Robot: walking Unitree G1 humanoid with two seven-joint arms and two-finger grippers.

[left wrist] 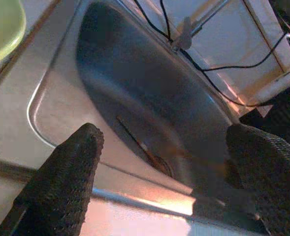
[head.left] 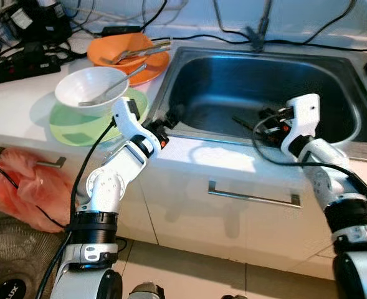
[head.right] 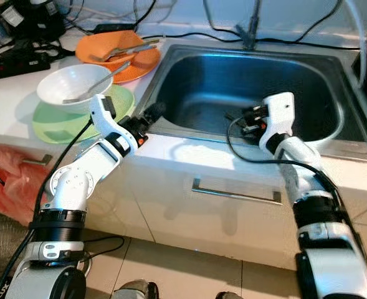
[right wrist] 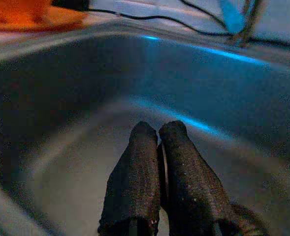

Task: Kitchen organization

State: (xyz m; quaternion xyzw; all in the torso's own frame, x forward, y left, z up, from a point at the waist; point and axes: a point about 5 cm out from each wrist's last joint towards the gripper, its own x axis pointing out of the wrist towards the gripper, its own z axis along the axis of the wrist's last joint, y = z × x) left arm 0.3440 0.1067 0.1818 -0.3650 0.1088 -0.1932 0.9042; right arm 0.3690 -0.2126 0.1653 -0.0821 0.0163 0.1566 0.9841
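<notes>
A: What does the sink (head.left: 333, 134) look like?

B: A steel basin set in a white counter (head.left: 220, 163), its inside dark with a blue sheen. A tap (head.left: 258, 28) stands at its far rim. In the left wrist view a thin utensil (left wrist: 135, 140) lies on the sink floor beside the drain (left wrist: 160, 164); I cannot tell what kind.

A: And the dishes?

B: On the counter left of the sink. A white bowl (head.left: 90, 87) with a spoon (head.left: 111, 87) sits on a green plate (head.left: 68, 128). Behind it, near the sink's far left corner, an orange dish (head.left: 118, 48) holds more cutlery (head.left: 139, 53).

A: Any writing to read?

B: Only a scrap of white lettering on the fan (head.left: 9, 274) on the floor, below the counter; too cut off to read.

A: The grippers?

B: The left gripper (left wrist: 159, 162) hangs at the sink's near left corner, just over the rim, its fingers (left wrist: 66, 182) spread wide and holding nothing. The right gripper (right wrist: 157, 130) is just above the sink, towards its right side, fingers pressed together. A thin dark strip shows between them low down, but I cannot tell whether it is anything held.

A: Anything else?

B: A pink bag (head.left: 27, 180) hangs on the cabinet handle under the dishes.
</notes>
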